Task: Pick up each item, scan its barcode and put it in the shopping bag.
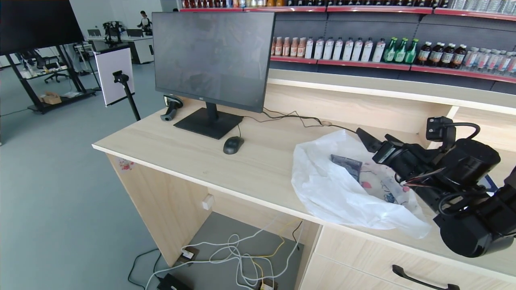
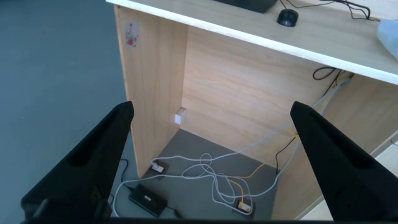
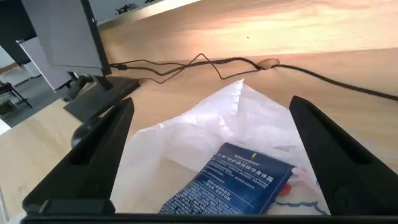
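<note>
A white plastic shopping bag lies open on the wooden counter. A dark blue packet rests in its mouth, beside a white pouch with red and blue print. My right gripper hovers just over the bag's far right rim, open and holding nothing. In the right wrist view the blue packet lies on the bag between the spread fingers of that gripper. My left gripper hangs open and empty below counter height, facing the counter's open underside.
A handheld barcode scanner stands at the counter's back left, beside the monitor. A black mouse lies in front of it, and a cable runs behind the bag. Loose cables lie on the floor under the counter.
</note>
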Controlling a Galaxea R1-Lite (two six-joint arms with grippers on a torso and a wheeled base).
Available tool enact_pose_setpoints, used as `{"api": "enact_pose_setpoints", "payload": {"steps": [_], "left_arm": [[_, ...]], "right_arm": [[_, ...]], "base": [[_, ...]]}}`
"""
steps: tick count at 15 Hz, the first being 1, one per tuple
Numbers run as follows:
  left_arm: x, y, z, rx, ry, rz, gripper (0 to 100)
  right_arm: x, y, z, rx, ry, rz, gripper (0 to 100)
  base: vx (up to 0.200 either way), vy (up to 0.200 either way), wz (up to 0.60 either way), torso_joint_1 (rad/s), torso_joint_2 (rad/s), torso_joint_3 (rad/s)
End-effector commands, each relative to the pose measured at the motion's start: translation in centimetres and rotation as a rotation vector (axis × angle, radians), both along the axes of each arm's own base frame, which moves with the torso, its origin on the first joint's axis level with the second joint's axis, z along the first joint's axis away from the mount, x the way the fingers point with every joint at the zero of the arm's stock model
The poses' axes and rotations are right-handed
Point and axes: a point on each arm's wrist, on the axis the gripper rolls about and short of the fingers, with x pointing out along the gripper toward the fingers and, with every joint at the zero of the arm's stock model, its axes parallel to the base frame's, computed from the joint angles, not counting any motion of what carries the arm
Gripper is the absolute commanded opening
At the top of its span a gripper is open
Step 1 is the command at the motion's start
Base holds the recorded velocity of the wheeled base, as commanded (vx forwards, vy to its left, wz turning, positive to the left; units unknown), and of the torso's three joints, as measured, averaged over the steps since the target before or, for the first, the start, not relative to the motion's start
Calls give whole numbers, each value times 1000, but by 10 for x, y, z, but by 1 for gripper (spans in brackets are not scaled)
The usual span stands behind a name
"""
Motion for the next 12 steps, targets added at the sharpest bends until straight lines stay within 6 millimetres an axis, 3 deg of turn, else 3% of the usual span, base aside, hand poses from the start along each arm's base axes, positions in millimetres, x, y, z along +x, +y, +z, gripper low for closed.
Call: {"api": "enact_pose_setpoints", "payload": {"steps": [1,4,7,12], "left_arm": [[0,0,0,0,-1,1,100],[0,0,0,0,1,2,100],[0,0,0,0,-1,1,100],[0,0,0,-2,1,2,100]], "right_arm": [[-7,-14,31,-33,-113,-54,100],[-35,-13,67,-138,-245,-79,100],[-76,2,65,-248,-247,-40,100],[-87,8,70,-305,-287,-19,100]], "base": [[0,0,0,0,0,0],[0,0,0,0,0,0],[0,0,0,0,0,0],[0,0,0,0,0,0]]}}
